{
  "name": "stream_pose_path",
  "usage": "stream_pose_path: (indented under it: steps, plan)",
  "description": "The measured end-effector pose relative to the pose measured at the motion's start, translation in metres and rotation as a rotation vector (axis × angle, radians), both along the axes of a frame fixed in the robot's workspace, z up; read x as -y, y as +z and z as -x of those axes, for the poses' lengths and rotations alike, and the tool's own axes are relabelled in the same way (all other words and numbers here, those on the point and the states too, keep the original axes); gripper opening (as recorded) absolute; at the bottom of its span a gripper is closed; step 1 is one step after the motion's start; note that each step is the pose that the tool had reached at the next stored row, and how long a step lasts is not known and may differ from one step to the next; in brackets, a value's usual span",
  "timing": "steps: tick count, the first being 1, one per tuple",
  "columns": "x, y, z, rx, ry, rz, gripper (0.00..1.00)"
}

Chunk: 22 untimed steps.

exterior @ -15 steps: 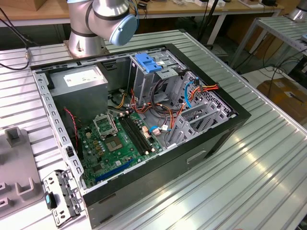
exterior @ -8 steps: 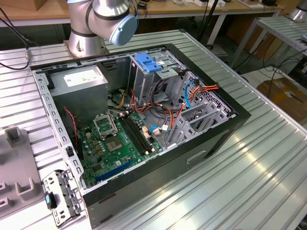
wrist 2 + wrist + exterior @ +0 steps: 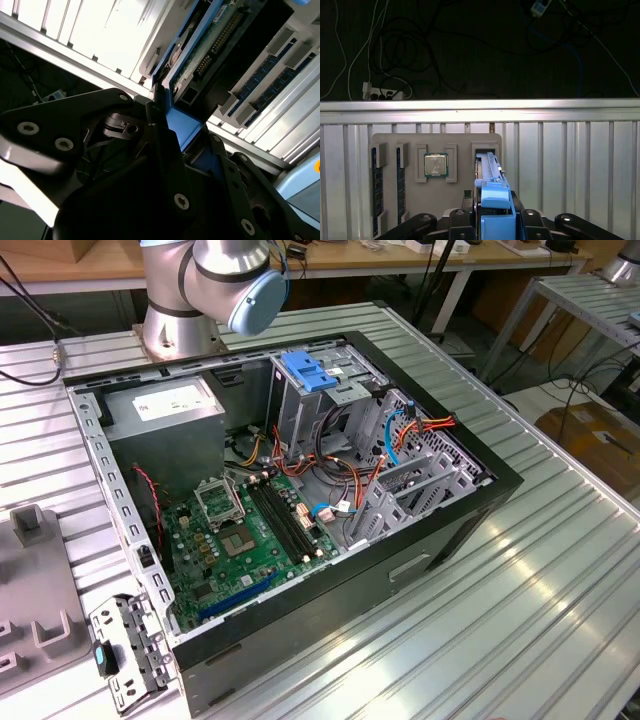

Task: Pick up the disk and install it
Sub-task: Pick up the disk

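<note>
The disk is held on edge above a slot of a grey holder tray, its blue plastic bracket facing the camera. In the first wrist view my gripper sits around that bracket, one black finger on each side of it. In the second wrist view the disk's green circuit board and blue bracket run between the gripper's fingers, which press against the bracket. The gripper is shut on the disk.
The tray holds a processor chip and two memory sticks. In the exterior view the open computer case lies on the ribbed metal table, with a metal cage with a blue top, a grey power-supply box and the arm's base behind.
</note>
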State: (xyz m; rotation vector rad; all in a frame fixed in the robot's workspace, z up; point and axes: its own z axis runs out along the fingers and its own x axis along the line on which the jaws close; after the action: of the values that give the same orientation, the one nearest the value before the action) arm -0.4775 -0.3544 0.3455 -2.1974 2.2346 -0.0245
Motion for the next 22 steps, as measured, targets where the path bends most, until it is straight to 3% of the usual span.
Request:
stream_pose_path:
  steps: [22]
  plan:
    - [0.0000,0.0093,0.0000,0.0000,0.000,0.0000,0.37]
